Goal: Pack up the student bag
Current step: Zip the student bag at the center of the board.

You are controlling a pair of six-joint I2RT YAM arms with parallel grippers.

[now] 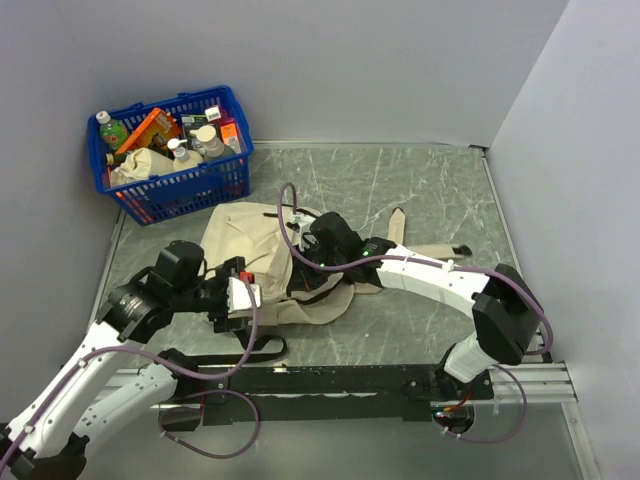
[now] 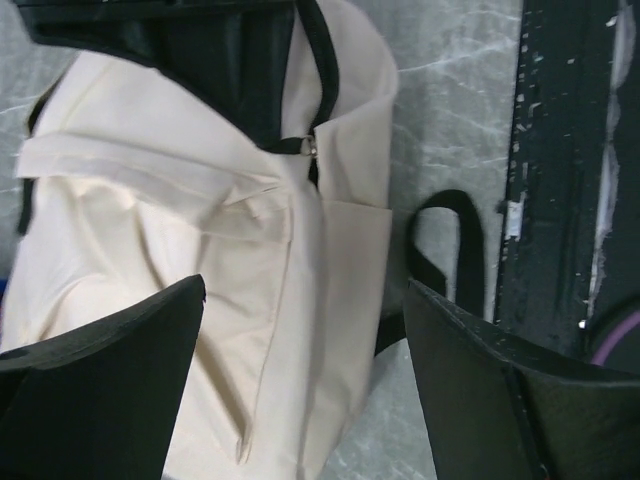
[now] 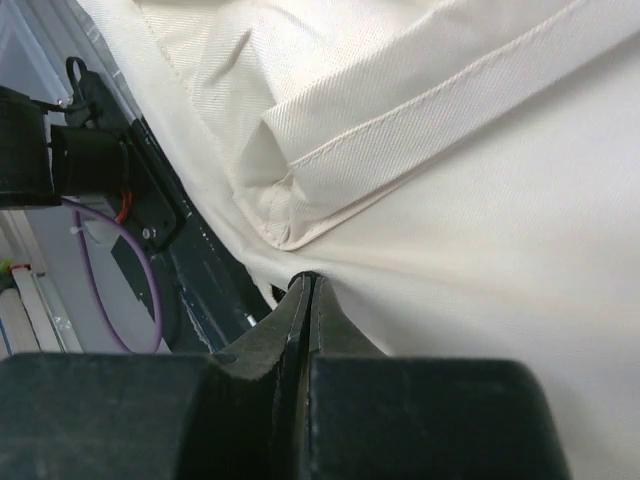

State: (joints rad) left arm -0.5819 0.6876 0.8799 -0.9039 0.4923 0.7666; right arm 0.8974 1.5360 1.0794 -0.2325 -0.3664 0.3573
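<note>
The student bag [image 1: 250, 245] lies slumped just on the arms' side of the blue basket [image 1: 190, 185]. The left gripper [image 2: 305, 290] hangs with fingers wide apart over the bag's edge farthest from that basket. The right gripper [image 3: 306, 285], the nearer one, touches the hem with its fingers pressed together.

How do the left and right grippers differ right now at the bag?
The left gripper stands wide open; the right gripper is shut, fingers pressed together. The left has nothing clamped, with the student bag seen between its fingers; the right's tips sit at the bag's cream fabric edge, though I can't confirm a pinch. Both are aimed at the same bag.
</note>
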